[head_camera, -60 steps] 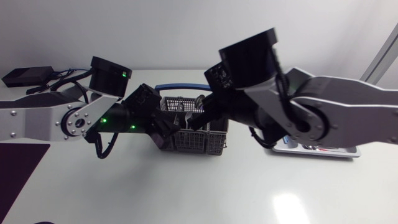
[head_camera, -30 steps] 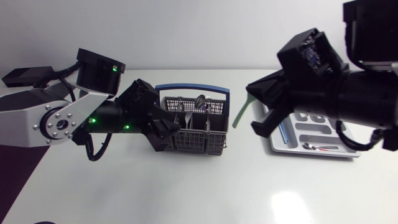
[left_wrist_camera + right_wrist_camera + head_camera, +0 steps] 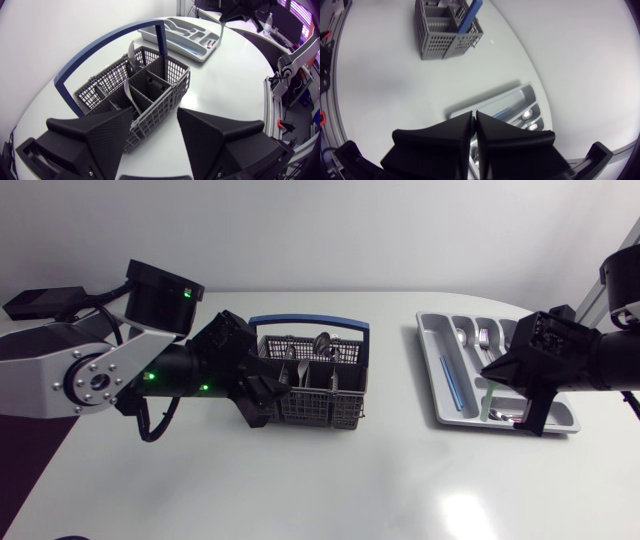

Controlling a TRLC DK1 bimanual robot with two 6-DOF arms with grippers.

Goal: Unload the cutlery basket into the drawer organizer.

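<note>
Utensil (image 3: 487, 400), green, mostly hidden in clamped right tool (image 3: 474, 116) above organizer (image 3: 432, 340); left tool (image 3: 155, 113) agape at basket (image 3: 320, 408).

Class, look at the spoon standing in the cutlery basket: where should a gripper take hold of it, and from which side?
Probably grip the spoon by the neck just below its bowl, coming straight down from above. It stands upright, bowl up, in the basket; mesh walls enclose its handle, so only the top is free.

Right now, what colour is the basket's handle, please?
The handle is blue, clearest in the head view.
</note>
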